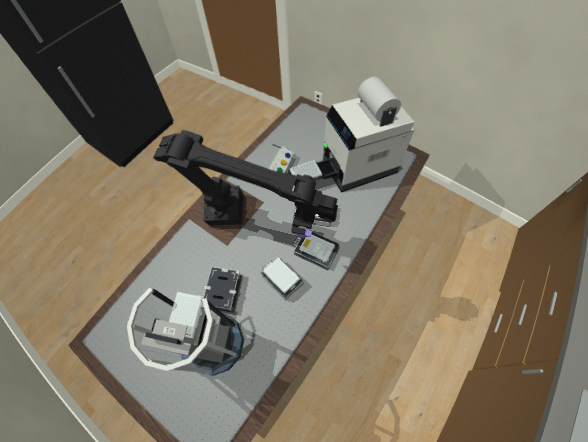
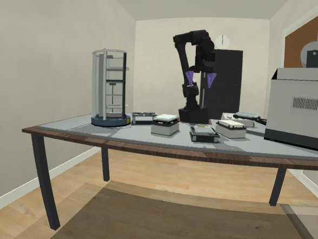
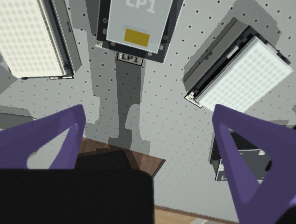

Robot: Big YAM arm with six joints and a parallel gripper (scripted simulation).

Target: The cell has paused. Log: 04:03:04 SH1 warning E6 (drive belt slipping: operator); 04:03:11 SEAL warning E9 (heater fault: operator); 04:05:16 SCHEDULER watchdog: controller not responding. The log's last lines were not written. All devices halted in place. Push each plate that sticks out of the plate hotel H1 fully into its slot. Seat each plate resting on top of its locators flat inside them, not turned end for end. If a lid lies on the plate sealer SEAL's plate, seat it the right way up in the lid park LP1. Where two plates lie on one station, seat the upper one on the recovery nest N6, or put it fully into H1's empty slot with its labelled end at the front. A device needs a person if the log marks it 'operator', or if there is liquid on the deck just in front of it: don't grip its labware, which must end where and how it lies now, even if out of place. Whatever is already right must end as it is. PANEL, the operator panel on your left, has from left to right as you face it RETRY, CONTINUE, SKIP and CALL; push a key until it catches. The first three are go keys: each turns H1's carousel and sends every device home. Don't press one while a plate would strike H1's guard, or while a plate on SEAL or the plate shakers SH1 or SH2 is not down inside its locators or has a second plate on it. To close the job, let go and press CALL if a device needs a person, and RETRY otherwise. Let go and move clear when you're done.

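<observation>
My gripper (image 1: pixel 305 232) is open and empty, high above the deck, as the exterior view (image 2: pixel 200 78) and the wrist view (image 3: pixel 150 145) also show. Just beyond it stands the lid park LP1 (image 1: pixel 316 250) (image 3: pixel 137 25), a dark frame with a grey face and a yellow patch. A white well plate on a shaker (image 1: pixel 281 276) (image 3: pixel 245 70) is to one side. A second plate on a shaker (image 3: pixel 32 40) (image 2: pixel 231 127) is to the other side, hidden under my arm in the top view. The empty dark nest (image 1: pixel 223 289) lies near the plate hotel H1 (image 1: pixel 175 330).
The plate sealer SEAL (image 1: pixel 367 137) stands at the far end with a plate (image 1: pixel 306 168) on its drawer. The operator panel (image 1: pixel 282 159) lies beside that. H1's white guard ring surrounds white plates on its shelves. My arm base (image 1: pixel 222 207) stands at the deck's notch.
</observation>
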